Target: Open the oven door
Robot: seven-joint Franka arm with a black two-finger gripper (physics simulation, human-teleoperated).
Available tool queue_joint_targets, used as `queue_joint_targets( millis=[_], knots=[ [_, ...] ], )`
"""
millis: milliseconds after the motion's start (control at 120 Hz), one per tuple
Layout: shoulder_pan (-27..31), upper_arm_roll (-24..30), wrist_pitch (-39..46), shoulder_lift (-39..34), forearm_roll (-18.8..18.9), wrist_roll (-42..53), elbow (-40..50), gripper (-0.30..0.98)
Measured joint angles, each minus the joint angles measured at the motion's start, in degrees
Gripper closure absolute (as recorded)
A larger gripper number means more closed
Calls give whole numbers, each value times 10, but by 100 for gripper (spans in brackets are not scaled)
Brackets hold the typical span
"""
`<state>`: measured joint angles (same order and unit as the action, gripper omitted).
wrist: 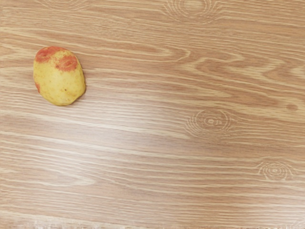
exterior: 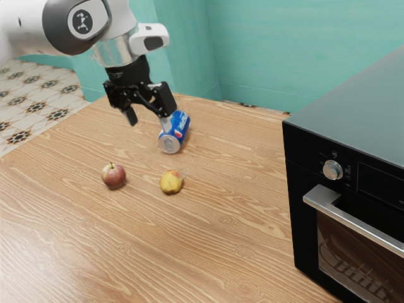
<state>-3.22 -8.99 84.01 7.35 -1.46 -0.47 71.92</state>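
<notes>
In the exterior view, the fingers [exterior: 131, 116] are spread, one standing well clear of the other, pointing down over the worktop [exterior: 221, 221]. The oven [exterior: 291, 202] is well apart from them, toward the exterior view's right. Its door [exterior: 307, 243] is shut, lying flush with the black front, and a silver handle [exterior: 353, 219] runs across it near its upper edge. Above the handle is a round knob [exterior: 332, 170], beside a dark panel [exterior: 379, 184]. Through the glass [exterior: 353, 249] of the door, pale curved bars show, much like a rack; I cannot tell whether anything sits on them.

Close to the fingers, a blue can [exterior: 181, 122] with a red and white mark lies on its side, one silver end facing the camera. In this view one fingertip overlaps it, and I cannot tell whether they touch. What is inside the can is hidden. Nearer the camera than the fingers are a red apple [exterior: 114, 177], stem up, and a yellow fruit [exterior: 171, 182], the two apart from each other.

In the wrist view, the yellow fruit rests directly on the worktop below the fingers, off to one side of the hand, with red blotches toward one end and wood grain running around it.
</notes>
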Motion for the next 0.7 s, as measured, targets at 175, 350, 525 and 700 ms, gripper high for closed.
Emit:
queue_joint_targets(
  millis=[175, 350, 525, 700],
  knots=[
    [43, 58, -28, -100, -19, 35, -74, 0],
    [-114, 495, -22, -129, 34, 208, -62, 1],
    [-101, 548, 20, -69, 63, 342, -33, 0],
    [-142, 564, 51, 78, 146, 446, -125, 0]
  ],
)
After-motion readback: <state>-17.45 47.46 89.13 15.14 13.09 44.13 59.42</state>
